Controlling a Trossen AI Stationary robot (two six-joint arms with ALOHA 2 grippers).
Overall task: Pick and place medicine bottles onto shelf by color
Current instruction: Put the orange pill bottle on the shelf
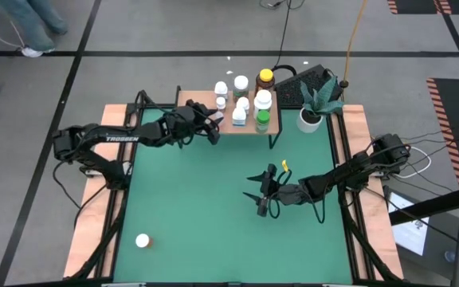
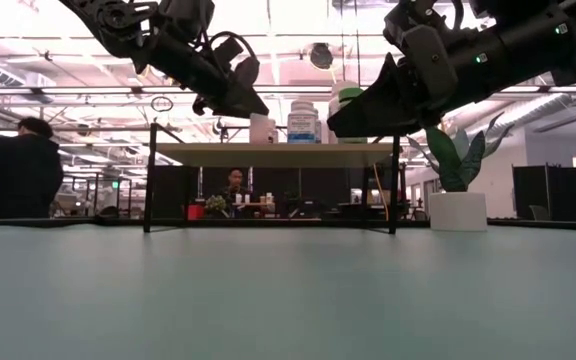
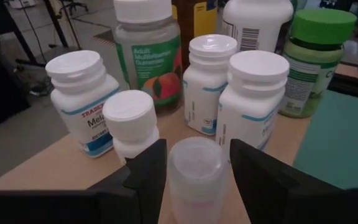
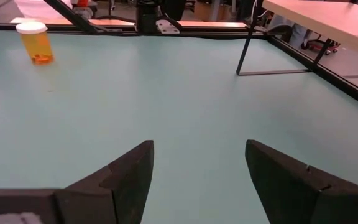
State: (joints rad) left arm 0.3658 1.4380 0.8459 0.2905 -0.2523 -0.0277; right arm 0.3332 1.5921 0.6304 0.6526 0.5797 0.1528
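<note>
The light-wood shelf (image 1: 194, 104) stands at the table's far edge with several medicine bottles on it: white ones (image 3: 82, 102), a green-labelled one (image 3: 149, 53), a green-capped one (image 3: 316, 56) and an amber one with a yellow cap (image 1: 266, 77). My left gripper (image 1: 213, 123) is open at the shelf's left end. Its fingers stand on either side of a small pale bottle with a clear cap (image 3: 195, 171), which stands on the board. My right gripper (image 1: 263, 191) is open and empty above the table's middle. An amber white-capped bottle (image 4: 36, 42) stands upright at the near left (image 1: 142, 240).
A white plant pot (image 1: 310, 119) stands just right of the shelf. A dark keyboard (image 1: 305, 84) lies to the right of the table. Wooden rails run along both sides of the table. The green mat (image 1: 198, 207) between the arms holds only the loose bottle. People sit in the room behind.
</note>
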